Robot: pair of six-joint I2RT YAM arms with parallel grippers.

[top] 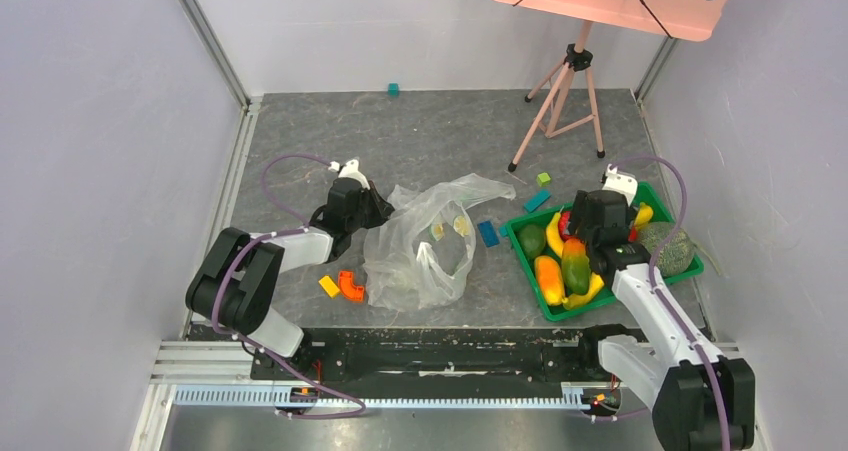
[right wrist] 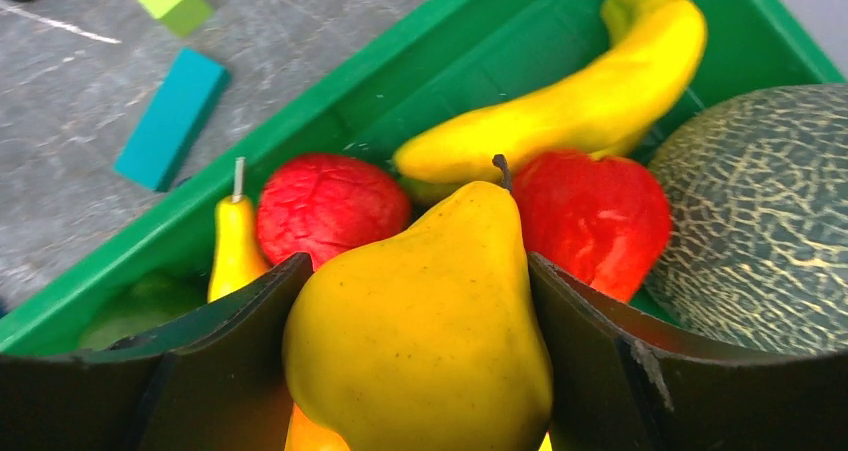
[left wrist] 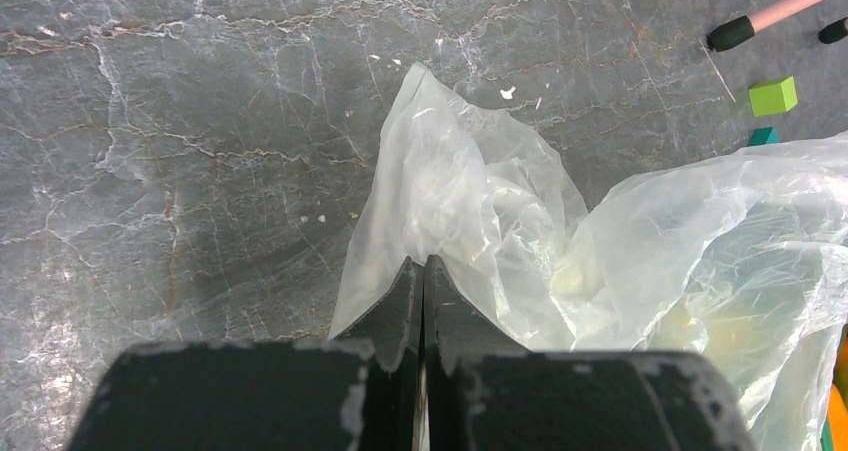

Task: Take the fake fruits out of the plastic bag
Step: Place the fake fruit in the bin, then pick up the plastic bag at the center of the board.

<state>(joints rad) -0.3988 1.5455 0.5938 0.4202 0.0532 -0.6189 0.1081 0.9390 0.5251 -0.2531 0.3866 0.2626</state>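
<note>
The transparent plastic bag [top: 425,246] lies crumpled on the table's middle. My left gripper [top: 374,211] is shut on its left edge; in the left wrist view the jaws [left wrist: 422,263] pinch a fold of the bag [left wrist: 480,191]. Pale yellowish shapes show faintly through the film. My right gripper [top: 588,236] is over the green tray [top: 520,233], shut on a yellow pear [right wrist: 430,311] held between both fingers [right wrist: 250,311]. Under it in the tray lie a banana [right wrist: 570,101], two red fruits [right wrist: 320,206], a small yellow fruit [right wrist: 235,251] and a netted melon [right wrist: 760,221].
An orange block [top: 350,287] and a yellow block [top: 328,286] lie left of the bag. A blue block [top: 488,233], a teal block [top: 537,200] and a green cube [top: 543,179] lie between bag and tray. A pink tripod [top: 560,101] stands behind.
</note>
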